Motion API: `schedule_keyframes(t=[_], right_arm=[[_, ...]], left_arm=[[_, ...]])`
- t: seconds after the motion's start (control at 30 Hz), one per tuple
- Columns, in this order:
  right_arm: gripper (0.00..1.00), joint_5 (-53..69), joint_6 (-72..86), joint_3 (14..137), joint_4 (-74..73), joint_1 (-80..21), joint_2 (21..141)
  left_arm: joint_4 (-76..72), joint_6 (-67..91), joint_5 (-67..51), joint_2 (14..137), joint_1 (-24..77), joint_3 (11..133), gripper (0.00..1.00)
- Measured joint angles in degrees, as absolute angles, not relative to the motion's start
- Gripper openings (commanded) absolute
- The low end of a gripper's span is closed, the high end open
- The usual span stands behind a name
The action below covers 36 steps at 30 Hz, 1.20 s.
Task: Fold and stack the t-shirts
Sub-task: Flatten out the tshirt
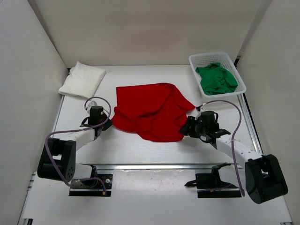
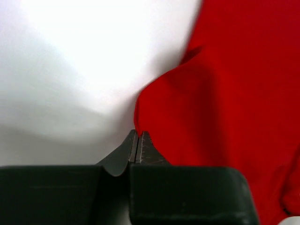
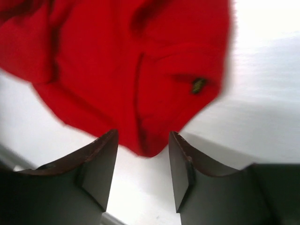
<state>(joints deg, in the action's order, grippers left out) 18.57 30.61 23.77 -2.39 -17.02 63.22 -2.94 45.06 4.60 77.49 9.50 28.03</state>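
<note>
The red t-shirt [image 1: 150, 110] lies crumpled and partly spread mid-table. My left gripper [image 1: 107, 124] is at its left edge. In the left wrist view the jaws [image 2: 137, 132] are shut, with the red t-shirt's [image 2: 225, 93] edge running down into their tips. My right gripper [image 1: 183, 127] is at the shirt's right lower corner. It is open [image 3: 143, 133], and a rounded corner of the red t-shirt [image 3: 117, 56] rests on the table between its fingertips, untouched. The white t-shirt [image 1: 83, 79] lies folded at the back left. The green t-shirt [image 1: 216, 78] sits bunched in the basket.
A white lattice basket [image 1: 194, 63] stands at the back right. White walls close in the table on the left, back and right. A metal rail [image 1: 154, 166] crosses in front of the arm bases. A small dark label [image 3: 198, 85] shows on the red cloth.
</note>
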Motion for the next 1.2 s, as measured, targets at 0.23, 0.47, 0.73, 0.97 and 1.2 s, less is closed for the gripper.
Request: schedule_keyframes(t=[0.23,0.47,0.73,0.97,1.2], right_arm=[[0.53,12.01,29.63,28.8,-3.36,-15.4,73.14],[0.3,10.59,29.3,36.82,0.95,-14.85,85.41],[0.0,13.39,28.71,41.47,1.37,-12.86,90.35],[0.24,15.64,27.16,64.99,-7.44,-8.25,101.6],[0.45,9.61,24.34,67.0,-10.0,-11.94,99.88]], left_arm=[[-1.34,43.68,4.45,70.13,8.21,36.16,0.0],[-1.37,43.05,0.54,70.28,5.72,38.63,0.0],[2.37,42.44,-2.59,73.73,4.93,45.76,0.0],[3.31,41.45,-2.81,76.42,3.77,49.67,0.0],[6.17,40.07,-1.5,79.37,4.51,50.37,0.0]])
